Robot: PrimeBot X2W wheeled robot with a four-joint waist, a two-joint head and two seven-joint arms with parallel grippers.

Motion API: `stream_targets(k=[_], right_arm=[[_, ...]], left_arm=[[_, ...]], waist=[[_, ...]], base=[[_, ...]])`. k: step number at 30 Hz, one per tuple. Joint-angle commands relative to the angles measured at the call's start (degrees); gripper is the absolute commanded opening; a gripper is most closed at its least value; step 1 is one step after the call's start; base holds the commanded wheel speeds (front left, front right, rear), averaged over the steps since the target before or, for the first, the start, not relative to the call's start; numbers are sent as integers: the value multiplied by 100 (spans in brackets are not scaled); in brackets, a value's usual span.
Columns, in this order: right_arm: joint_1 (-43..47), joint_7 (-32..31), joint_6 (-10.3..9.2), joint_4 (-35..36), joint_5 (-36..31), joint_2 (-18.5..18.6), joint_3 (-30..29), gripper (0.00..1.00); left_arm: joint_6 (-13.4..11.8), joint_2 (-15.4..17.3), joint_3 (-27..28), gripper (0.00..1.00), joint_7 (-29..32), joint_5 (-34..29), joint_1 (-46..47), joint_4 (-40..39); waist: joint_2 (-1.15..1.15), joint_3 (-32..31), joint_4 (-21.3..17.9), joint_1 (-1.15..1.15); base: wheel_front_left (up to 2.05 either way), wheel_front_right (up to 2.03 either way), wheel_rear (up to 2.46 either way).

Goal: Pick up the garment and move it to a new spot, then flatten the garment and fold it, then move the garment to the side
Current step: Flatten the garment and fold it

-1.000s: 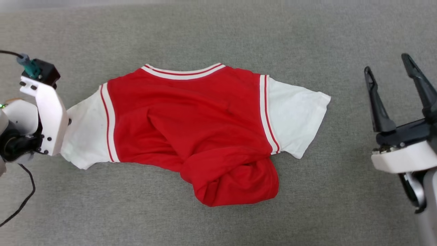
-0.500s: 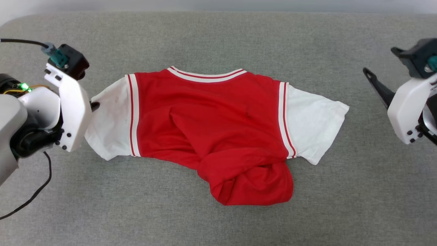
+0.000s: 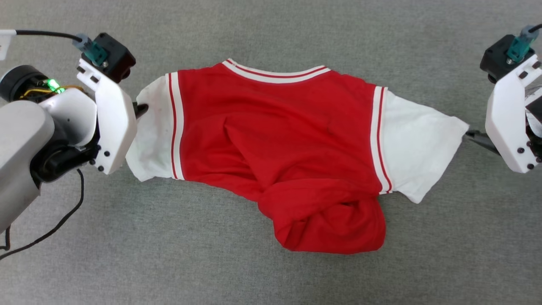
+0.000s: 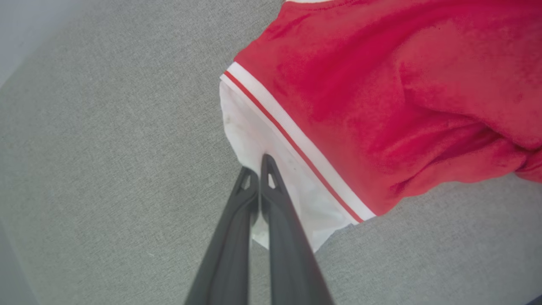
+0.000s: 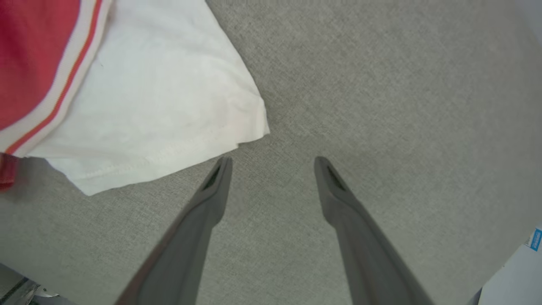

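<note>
The garment point(image 3: 279, 140) is lying spread across a grey, finely textured, cloth-like surface point(image 3: 178, 262). Its collar is pointing away from the robot and its plain red side is showing. Its lower part is bunching into a rumpled lump toward the robot's right. Both white sleeves are reaching outward.

The left gripper point(image 4: 257, 166) is pinching the outer edge of the left sleeve point(image 4: 250, 123), its fingers pressing together with white cloth caught between them. The right gripper point(image 5: 273, 163) is standing wide open and holding nothing. Its fingers are hovering over bare surface just beside the corner of the right sleeve point(image 5: 148, 97). The nearer finger is not touching the hem.

In the head view a black cable point(image 3: 51, 231) is trailing over the surface by the left arm, and a green light point(image 3: 53, 84) is glowing on that arm. In the left wrist view a paler band is showing past the surface's edge at the upper left. In the right wrist view a pale area with a small blue label point(image 5: 535, 239) is showing beyond the edge at the lower right.
</note>
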State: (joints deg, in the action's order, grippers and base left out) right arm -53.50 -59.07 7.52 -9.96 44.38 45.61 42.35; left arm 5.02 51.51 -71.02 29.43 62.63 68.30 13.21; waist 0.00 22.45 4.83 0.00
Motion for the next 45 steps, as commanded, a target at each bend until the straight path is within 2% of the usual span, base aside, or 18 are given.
stream_targets(k=[1,7,13,14,15,19,26,32,38,42,45], right_arm=[[-97,-2,-7,-151,95,-132,-50,100],[35,116,-6,-739,190,-474,-1,100],[367,386,-5,-1202,250,-775,492,100],[341,491,-5,-1171,266,-810,563,6],[293,574,-4,-1146,299,-824,620,0],[-88,1051,-4,-993,344,-675,724,0],[-464,2307,-5,-706,457,-279,800,0],[-677,2956,-6,-313,436,282,843,0],[-816,3299,-7,58,419,667,570,0],[-948,3466,-7,51,291,667,181,0],[-1101,3388,-7,-48,132,549,-89,0]], left_arm=[[-14,-53,28,0,-33,-36,85,-22],[1,-138,41,0,-75,-124,214,-72],[14,-189,39,0,-141,-132,195,-14],[19,-184,35,0,-149,-127,175,7],[23,-181,30,0,-153,-115,145,33],[25,-161,33,0,-251,-134,82,135],[40,-66,173,0,-624,-173,95,60],[23,146,397,0,-1058,-248,244,-358],[-129,233,654,0,-1387,-355,476,-752],[-272,108,807,0,-1559,-515,707,-820],[-244,-91,894,0,-1535,-510,947,-714]], waist=[[0,163,114,0],[0,459,252,0],[0,549,261,0],[0,534,241,0],[0,503,219,0],[0,240,129,0],[0,-419,-16,0],[0,-766,-131,0],[0,-925,-228,0],[0,-910,-284,0],[0,-799,-313,0]], base=[[0,0,0],[0,0,0],[0,0,0],[0,0,0],[0,0,0],[0,0,0],[0,0,0],[0,0,0],[0,0,0],[0,0,0],[0,0,0]])
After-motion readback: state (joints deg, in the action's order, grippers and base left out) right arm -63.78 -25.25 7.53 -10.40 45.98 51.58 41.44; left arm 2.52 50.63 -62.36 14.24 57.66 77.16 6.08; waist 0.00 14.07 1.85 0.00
